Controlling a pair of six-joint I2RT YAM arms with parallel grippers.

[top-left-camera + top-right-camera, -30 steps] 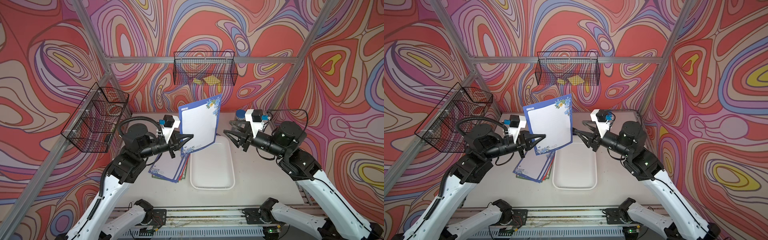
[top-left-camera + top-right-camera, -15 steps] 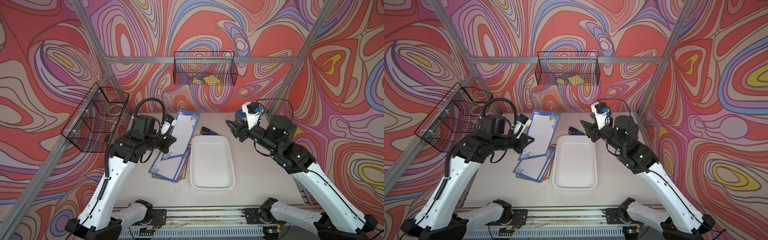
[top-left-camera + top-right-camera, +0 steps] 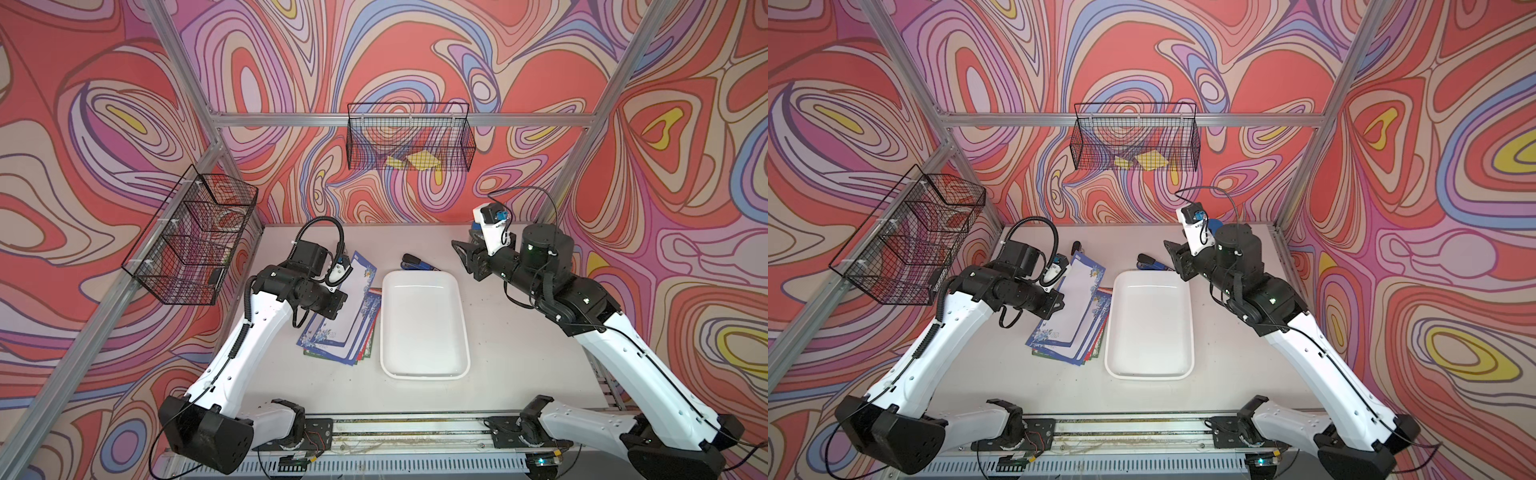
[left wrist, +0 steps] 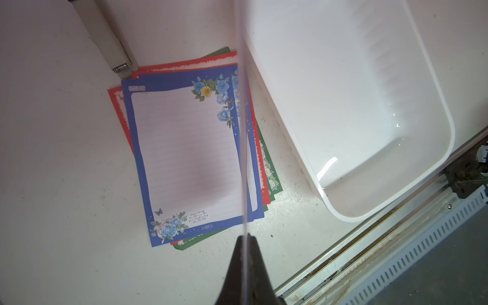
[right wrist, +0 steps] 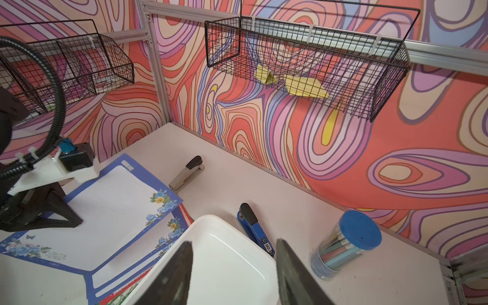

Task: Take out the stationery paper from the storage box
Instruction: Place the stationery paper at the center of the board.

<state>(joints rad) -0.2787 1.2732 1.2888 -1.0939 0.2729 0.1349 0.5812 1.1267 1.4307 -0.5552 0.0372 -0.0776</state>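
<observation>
This is a robotics lab test cell: a left arm (image 3: 253,332) and a right arm (image 3: 640,365) stand on a metal rail (image 3: 415,430) at the table's (image 3: 519,353) edge. An aluminium frame (image 3: 282,120) with swirl-printed walls (image 3: 415,54) surrounds them. A wire basket (image 3: 409,137) hangs from the frame.

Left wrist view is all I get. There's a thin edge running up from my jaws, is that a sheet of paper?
Observer: Yes. The right wrist view shows the left gripper shut on a blue-bordered sheet, white face showing, above the stack.
Operator: My view cuts off one end of the box. Anything left in there?
Observer: No. In both top views the whole box is bare.
Operator: Where's the other arm?
Observer: The right gripper is open and holds nothing, raised near the box's far corner.
</observation>
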